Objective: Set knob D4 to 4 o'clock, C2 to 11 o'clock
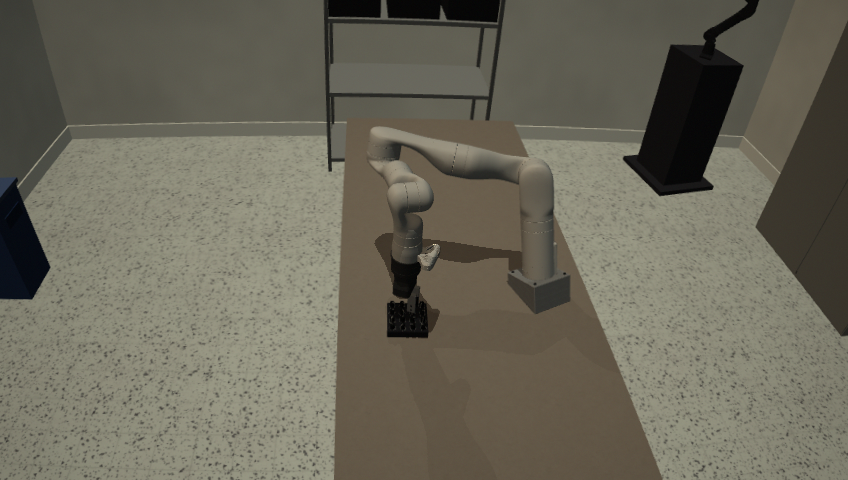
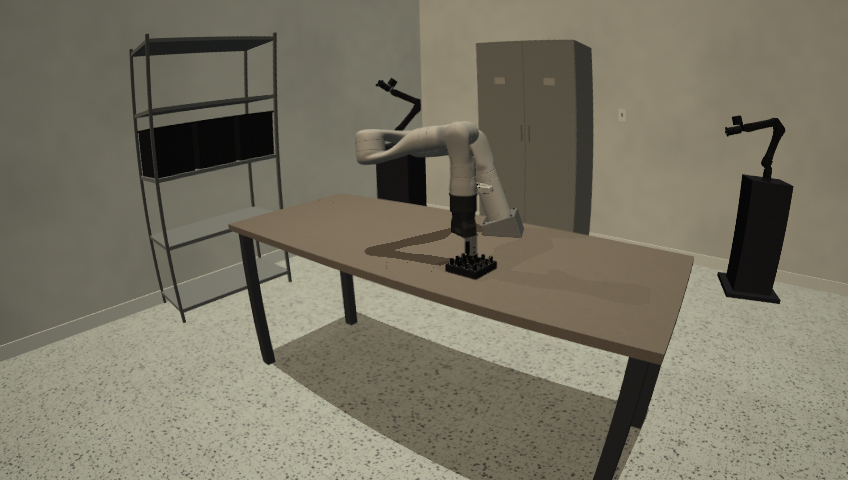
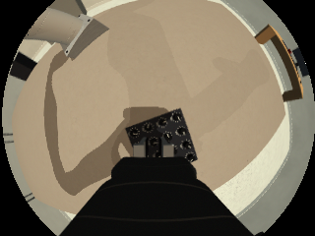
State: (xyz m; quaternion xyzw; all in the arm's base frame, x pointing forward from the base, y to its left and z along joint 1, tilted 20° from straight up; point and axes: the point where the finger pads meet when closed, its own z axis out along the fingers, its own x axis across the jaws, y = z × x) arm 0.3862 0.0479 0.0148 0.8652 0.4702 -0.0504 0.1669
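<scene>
The black knob box (image 1: 407, 334) (image 2: 474, 275) (image 3: 171, 126) stands on the table, with small dark knobs on its top. It looks turned in the wrist view. My gripper (image 1: 411, 309) (image 2: 470, 253) (image 3: 154, 144) points down over the box, its fingers partly open with a gap between them, the tips low among the knobs. One knob (image 3: 154, 142) shows in line with the gap; whether the fingertips stand around a knob is unclear. The gripper body hides part of the box in the wrist view. Printed names and white lines are too small to read, and the socket is not made out.
The brown table (image 1: 392, 416) (image 2: 571, 309) (image 3: 84, 108) carries the arm's grey base (image 1: 535, 295) (image 2: 503, 226) at the side of the box. A shelf rack (image 1: 410, 95) (image 2: 208, 107) stands beyond one table end. The box lies near one long table edge.
</scene>
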